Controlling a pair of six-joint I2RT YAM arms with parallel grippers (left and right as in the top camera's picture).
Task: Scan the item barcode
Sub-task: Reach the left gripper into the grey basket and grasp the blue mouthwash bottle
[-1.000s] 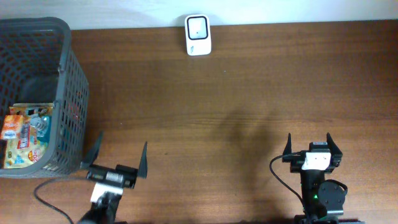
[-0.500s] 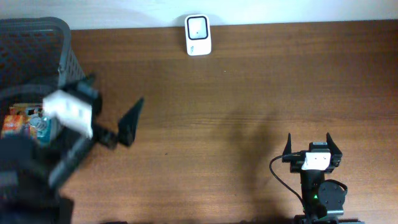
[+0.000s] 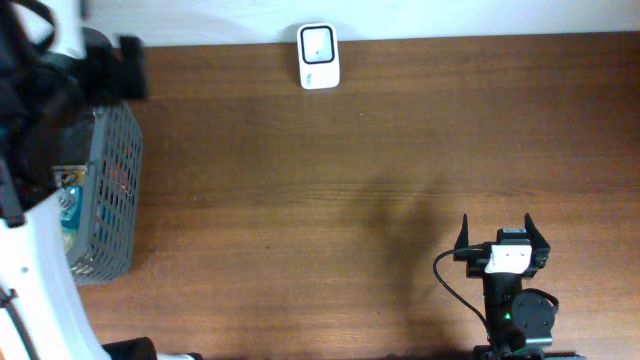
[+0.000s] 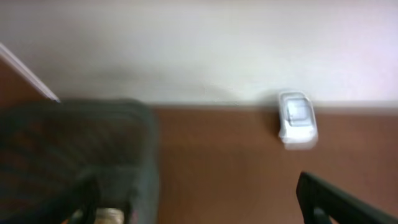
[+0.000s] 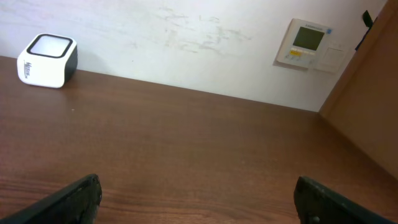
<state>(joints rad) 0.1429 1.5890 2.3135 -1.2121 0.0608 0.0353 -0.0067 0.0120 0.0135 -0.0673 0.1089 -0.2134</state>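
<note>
Overhead, the left arm (image 3: pixel 30 250) looms blurred over the left edge of the table (image 3: pixel 300 200). It covers most of the basket (image 3: pixel 112 190). Only the basket's right wall and a strip of the packet (image 3: pixel 68 205) inside it show past the arm. The scanner (image 3: pixel 319 56) stands at the far edge of the table, well apart from the basket, with bare wood between them. The right gripper (image 3: pixel 498 230) sits low at the near right with its jaws spread and nothing in them, a black cable (image 3: pixel 445 280) looping beside it.

From the left wrist, the picture is soft. The left gripper (image 4: pixel 205 208) hangs above the table with its fingers (image 4: pixel 336 199) wide apart and empty. The basket fills the lower left. A pale smear at its bottom is probably the packet (image 4: pixel 109 216), lying inside. The scanner stands upright against the wall (image 4: pixel 199 43), to the right of the basket.

From the right wrist, both fingers frame bare wood, jaws wide and holding nothing. The scanner sits far left at the foot of the wall. A wall panel (image 5: pixel 309 42) hangs upper right, next to a brown door (image 5: pixel 373 93).
</note>
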